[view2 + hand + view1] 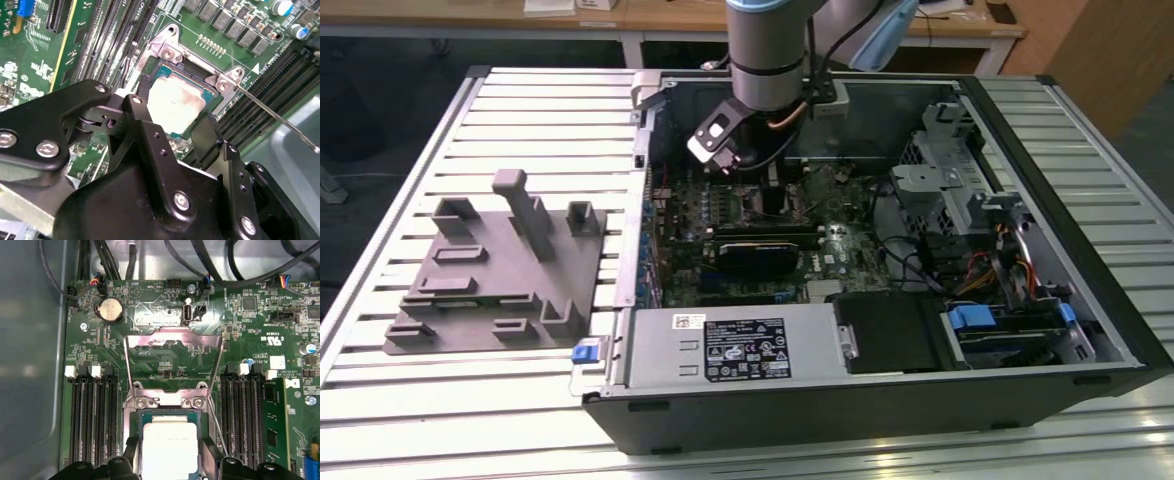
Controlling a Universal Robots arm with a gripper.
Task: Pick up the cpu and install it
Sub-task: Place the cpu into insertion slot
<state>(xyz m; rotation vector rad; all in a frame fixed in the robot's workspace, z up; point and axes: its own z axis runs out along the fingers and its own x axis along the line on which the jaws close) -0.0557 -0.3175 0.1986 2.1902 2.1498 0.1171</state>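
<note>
open hand just over the cpu in its socket — first wrist view adds the open load plate.

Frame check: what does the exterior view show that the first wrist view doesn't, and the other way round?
Exterior view, beyond the first wrist view: the arm above the open computer case, the grey fixture block on the slatted table at the exterior view's left, and the power supply. First wrist view, beyond the exterior view: the cpu lying in its socket, the swung-open metal load plate and a coin cell. Both: the green motherboard with the gripper low over it.
</note>
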